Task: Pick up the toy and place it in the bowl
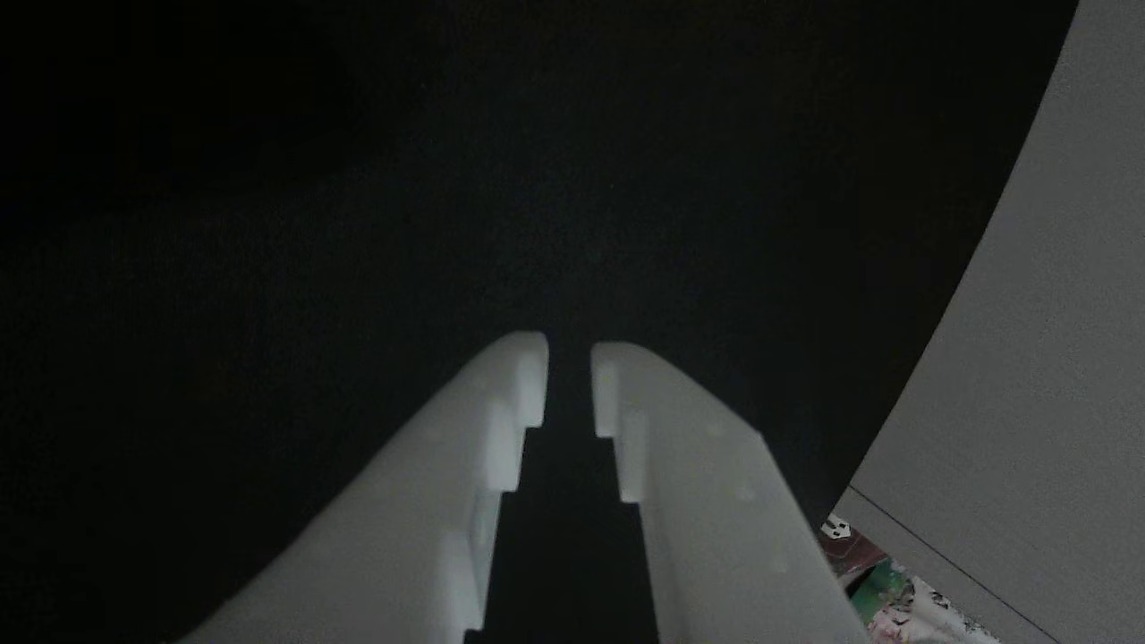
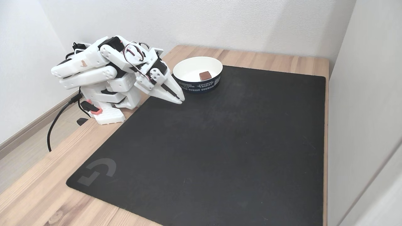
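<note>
The toy (image 2: 204, 75), a small dark red block, lies inside the white bowl (image 2: 185, 81) with a dark printed band, at the far left of the black mat (image 2: 220, 141) in the fixed view. The white arm is folded low on its base, left of the bowl. My gripper (image 2: 180, 99) points down at the mat's left edge, a short way in front of the bowl and apart from it. In the other view my gripper (image 1: 569, 358) hangs over the dark mat, its white fingers (image 1: 501, 420) almost together with nothing between them.
The mat covers most of the wooden table (image 2: 37, 194). A pale wall (image 2: 361, 94) stands along the table's right side and another behind it. The arm's base (image 2: 106, 114) and a black cable (image 2: 55, 125) sit at the table's left edge.
</note>
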Controlling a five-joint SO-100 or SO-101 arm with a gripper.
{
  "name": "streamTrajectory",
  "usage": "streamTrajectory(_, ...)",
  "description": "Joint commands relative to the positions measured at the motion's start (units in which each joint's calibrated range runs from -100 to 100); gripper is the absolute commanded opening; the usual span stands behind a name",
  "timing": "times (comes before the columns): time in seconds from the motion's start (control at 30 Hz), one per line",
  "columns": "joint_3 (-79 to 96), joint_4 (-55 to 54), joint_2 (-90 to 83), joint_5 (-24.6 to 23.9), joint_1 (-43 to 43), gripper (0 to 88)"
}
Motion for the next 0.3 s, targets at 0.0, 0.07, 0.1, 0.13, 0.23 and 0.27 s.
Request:
streamTrajectory(0.0,-0.1,0.1,-0.5,0.1,0.2,2.5)
streamTrajectory(0.07,-0.1,0.1,-0.5,0.1,0.2,2.5)
streamTrajectory(0.1,-0.1,0.1,-0.5,0.1,0.2,2.5)
streamTrajectory(0.13,-0.1,0.1,-0.5,0.1,0.2,2.5)
streamTrajectory(0.23,-0.1,0.1,-0.5,0.1,0.2,2.5)
streamTrajectory(0.27,-0.1,0.1,-0.5,0.1,0.2,2.5)
